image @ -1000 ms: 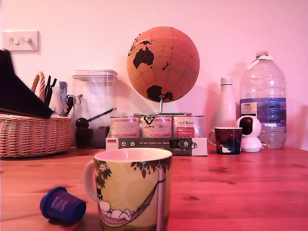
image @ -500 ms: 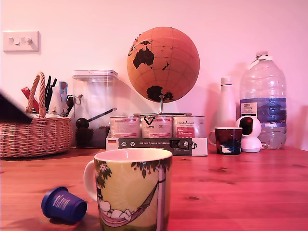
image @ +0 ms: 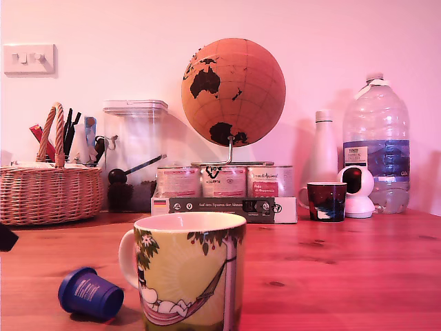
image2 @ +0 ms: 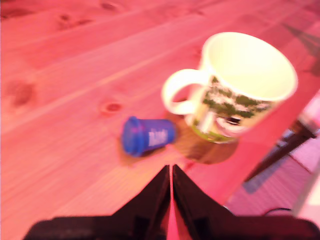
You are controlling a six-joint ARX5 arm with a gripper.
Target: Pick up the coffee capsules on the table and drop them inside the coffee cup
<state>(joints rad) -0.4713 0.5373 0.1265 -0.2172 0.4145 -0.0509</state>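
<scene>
A dark-blue coffee capsule (image: pixel 90 294) lies on its side on the reddish wooden table (image: pixel 344 269), just to the exterior view's left of the yellow-green coffee cup (image: pixel 186 272). The wrist view shows the capsule (image2: pixel 148 136) next to the cup's handle, with the cup (image2: pixel 240 85) upright and its white inside empty. My gripper (image2: pixel 171 167) hangs above the table (image2: pixel 60 75) a short way from the capsule, its two black fingers pressed together with nothing between them. Only a dark bit of the arm (image: pixel 5 237) shows at the exterior view's left edge.
Along the back wall stand a wicker basket (image: pixel 48 193), a clear jar (image: pixel 136 155), a globe (image: pixel 233 92) over tins, a small dark espresso cup (image: pixel 326 201), a white camera (image: pixel 358 192) and a water bottle (image: pixel 376 141). The table's edge (image2: pixel 260 150) runs close in front of the mug.
The dark arm shape at the exterior view's left has dropped from in front of the basket to a small piece at the edge. Capsule and cup stay where they were.
</scene>
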